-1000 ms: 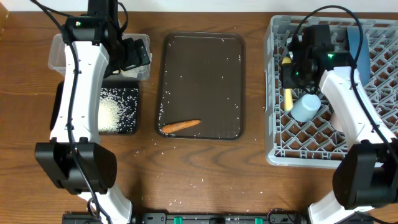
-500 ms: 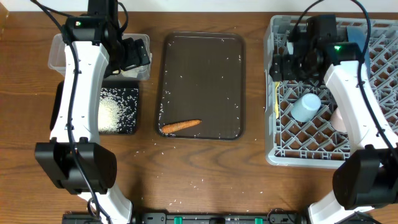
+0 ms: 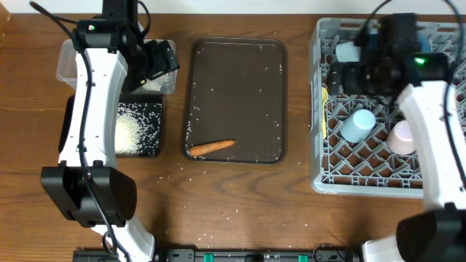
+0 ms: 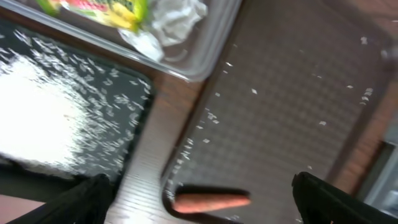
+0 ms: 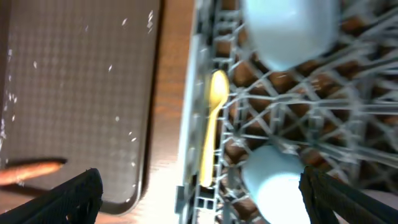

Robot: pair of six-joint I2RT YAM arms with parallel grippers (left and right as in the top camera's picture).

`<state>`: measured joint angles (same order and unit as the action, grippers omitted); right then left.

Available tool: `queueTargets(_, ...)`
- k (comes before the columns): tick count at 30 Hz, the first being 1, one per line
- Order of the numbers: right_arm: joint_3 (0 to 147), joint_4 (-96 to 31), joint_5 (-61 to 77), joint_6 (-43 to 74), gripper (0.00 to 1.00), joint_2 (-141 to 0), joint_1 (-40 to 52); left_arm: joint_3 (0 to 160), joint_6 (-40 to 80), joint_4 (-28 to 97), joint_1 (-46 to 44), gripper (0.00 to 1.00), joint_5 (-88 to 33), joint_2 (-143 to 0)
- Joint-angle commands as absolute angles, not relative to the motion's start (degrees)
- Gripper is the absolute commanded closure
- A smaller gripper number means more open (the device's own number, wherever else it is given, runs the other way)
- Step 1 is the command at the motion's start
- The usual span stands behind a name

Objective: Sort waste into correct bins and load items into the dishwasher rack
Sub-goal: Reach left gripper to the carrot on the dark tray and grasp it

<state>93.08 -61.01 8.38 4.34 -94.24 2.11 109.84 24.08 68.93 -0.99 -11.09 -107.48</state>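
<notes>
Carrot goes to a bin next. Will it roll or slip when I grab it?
The carrot looks round and tapered, so a nudge would probably roll it in an arc. It seems stiff and small, likely light. Loose rice around it on the tray may let it skid.

Dark brown serving tray [image 3: 240, 94] on a wooden table [image 3: 240, 200]

The serving tray is a rectangle with rounded corners, a low raised rim and a fine grid texture across its floor. It lies flat near the middle of the table, with its long sides running front to back. The table is mid-brown wood, its grain running left to right.
</notes>
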Motion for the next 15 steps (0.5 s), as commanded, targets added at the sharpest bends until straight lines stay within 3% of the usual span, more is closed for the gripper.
queueTargets(1, 94.6, -60.6, 6.9, 4.6, 0.01, -91.9, 0.2, 106.7, 33.4, 69.8, -3.4, 0.1, -12.7, -106.7)
queueTargets(4, 94.6, -60.4, 6.9, 4.6, 0.01, -91.7, -0.7, 101.4, 46.2, 70.9, -7.2, 0.17, -5.7, -106.7)
queueTargets(11, 94.6, -60.4, 6.9, 4.6, 0.01, -91.8, -1.2, 88.2, 75.9, 68.0, -19.3, 0.16, 6.2, -106.7)
queueTargets(15, 94.6, -60.5, 6.9, 4.6, 0.01, -91.8, -1.2, 82.9, 85.6, 62.3, -24.7, 0.16, 11.0, -106.7)
